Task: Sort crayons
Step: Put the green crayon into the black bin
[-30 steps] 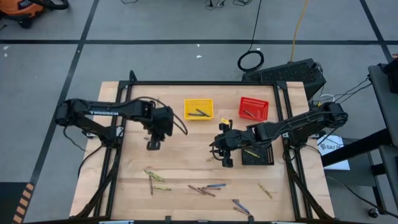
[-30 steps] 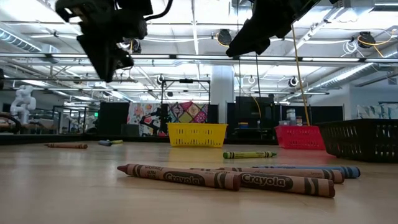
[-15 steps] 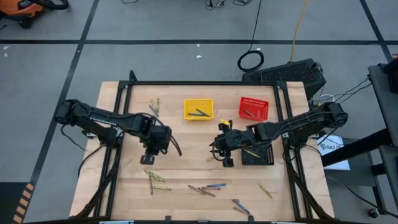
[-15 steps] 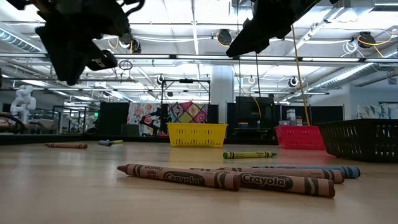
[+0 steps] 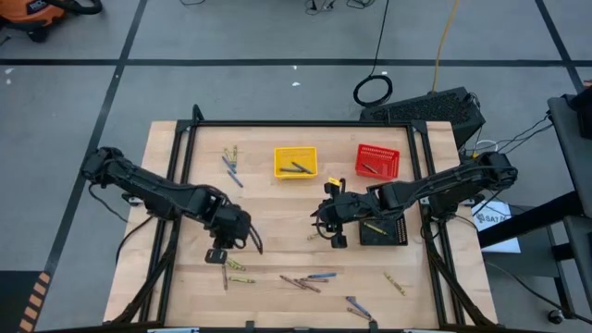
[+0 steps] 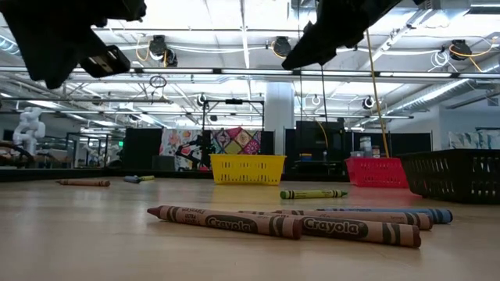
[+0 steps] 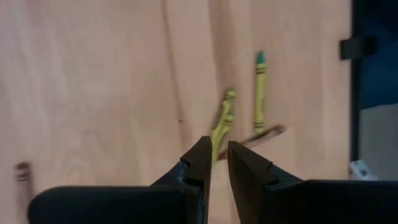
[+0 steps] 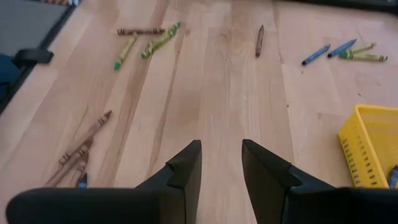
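Crayons lie loose on the wooden table: yellow-olive ones (image 5: 231, 265) at the near left, three brown-red ones (image 5: 301, 283) and a blue one (image 5: 322, 276) near the front, and a few more (image 5: 231, 159) at the far left. My left gripper (image 5: 217, 254) hovers well above the yellow-olive crayons (image 7: 222, 121), pointing steeply down, open by a narrow gap with nothing in it. My right gripper (image 5: 333, 236) hangs over the table's middle, open and empty (image 8: 221, 163).
A yellow basket (image 5: 296, 163) and a red basket (image 5: 377, 161) stand at the far side, each with crayons inside. A black basket (image 5: 384, 229) sits at the right, beside my right arm. More crayons (image 5: 395, 283) lie near the front right. Black frame rails border the table.
My left gripper has swung from the table's middle left toward the near edge, sinking slightly and turning a little, and now hangs over the yellow-olive crayons. Its move has uncovered the crayons at the far left. The gap between its fingers looks unchanged.
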You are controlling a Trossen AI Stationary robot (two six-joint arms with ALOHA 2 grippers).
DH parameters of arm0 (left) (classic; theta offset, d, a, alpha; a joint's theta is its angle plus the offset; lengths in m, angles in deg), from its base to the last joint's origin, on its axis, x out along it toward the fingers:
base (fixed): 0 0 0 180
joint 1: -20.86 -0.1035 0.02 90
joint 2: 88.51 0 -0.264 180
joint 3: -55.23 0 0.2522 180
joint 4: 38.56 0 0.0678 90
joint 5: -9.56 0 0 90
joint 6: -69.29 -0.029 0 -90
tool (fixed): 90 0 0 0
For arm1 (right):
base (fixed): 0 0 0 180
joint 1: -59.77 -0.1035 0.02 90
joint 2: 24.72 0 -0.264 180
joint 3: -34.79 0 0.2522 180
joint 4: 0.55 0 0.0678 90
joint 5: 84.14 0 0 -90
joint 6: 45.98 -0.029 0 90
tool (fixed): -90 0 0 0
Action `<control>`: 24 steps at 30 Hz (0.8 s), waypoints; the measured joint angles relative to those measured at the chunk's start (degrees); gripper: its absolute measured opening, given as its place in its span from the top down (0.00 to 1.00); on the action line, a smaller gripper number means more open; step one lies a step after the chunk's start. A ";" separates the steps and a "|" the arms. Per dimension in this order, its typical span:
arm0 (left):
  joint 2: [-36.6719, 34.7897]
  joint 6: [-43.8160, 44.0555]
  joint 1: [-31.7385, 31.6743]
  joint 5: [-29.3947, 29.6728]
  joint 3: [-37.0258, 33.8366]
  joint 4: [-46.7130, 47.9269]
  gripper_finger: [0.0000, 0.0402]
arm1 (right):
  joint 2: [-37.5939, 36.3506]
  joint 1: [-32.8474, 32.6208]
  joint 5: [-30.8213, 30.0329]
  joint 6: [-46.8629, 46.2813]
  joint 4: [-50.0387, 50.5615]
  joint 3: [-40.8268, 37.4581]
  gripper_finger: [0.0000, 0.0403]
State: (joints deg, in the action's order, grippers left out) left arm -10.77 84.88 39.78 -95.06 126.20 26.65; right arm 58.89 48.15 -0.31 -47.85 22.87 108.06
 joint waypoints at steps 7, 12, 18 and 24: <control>0.00 9.92 4.56 3.48 0.00 -0.14 0.86 | 0.00 -0.01 -1.47 -0.04 -2.96 0.00 0.75; 0.71 16.22 7.08 9.20 0.00 -0.87 0.86 | 0.00 0.00 -6.05 -4.57 -2.58 0.00 0.75; 3.23 17.21 8.63 7.35 0.00 -3.72 0.86 | 0.00 -0.33 -5.90 -5.57 -2.54 0.00 0.75; 6.15 19.51 9.75 4.63 0.00 -9.29 0.86 | 0.00 -1.30 -5.82 -6.57 -2.54 0.00 0.75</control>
State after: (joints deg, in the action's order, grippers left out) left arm -4.62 104.40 49.53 -90.42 126.20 17.37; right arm 58.89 46.86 -6.13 -54.41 20.33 108.06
